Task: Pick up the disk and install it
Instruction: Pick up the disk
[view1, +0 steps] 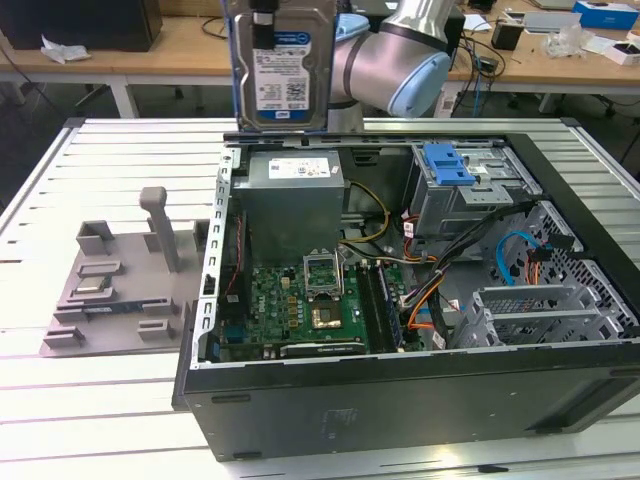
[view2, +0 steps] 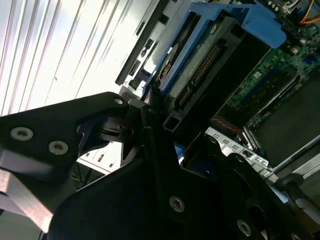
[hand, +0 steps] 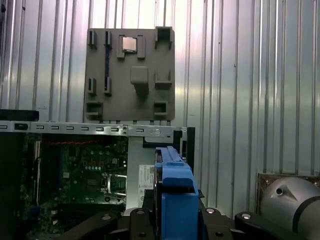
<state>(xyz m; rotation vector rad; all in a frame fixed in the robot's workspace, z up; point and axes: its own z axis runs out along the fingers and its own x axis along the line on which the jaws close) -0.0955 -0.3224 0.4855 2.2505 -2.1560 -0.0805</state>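
With the end effector clamped on the disk, carry it square, well above the open computer case.

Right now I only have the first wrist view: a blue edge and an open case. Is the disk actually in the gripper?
Observer: Yes. In the exterior view the gripper holds the disk upright by its top edge, label facing the camera.
Operator: Where over the case?
Observer: Above its far wall, by the power supply.
Operator: And the drive cage?
Observer: At the exterior view's right; a blue bracket sits on it.
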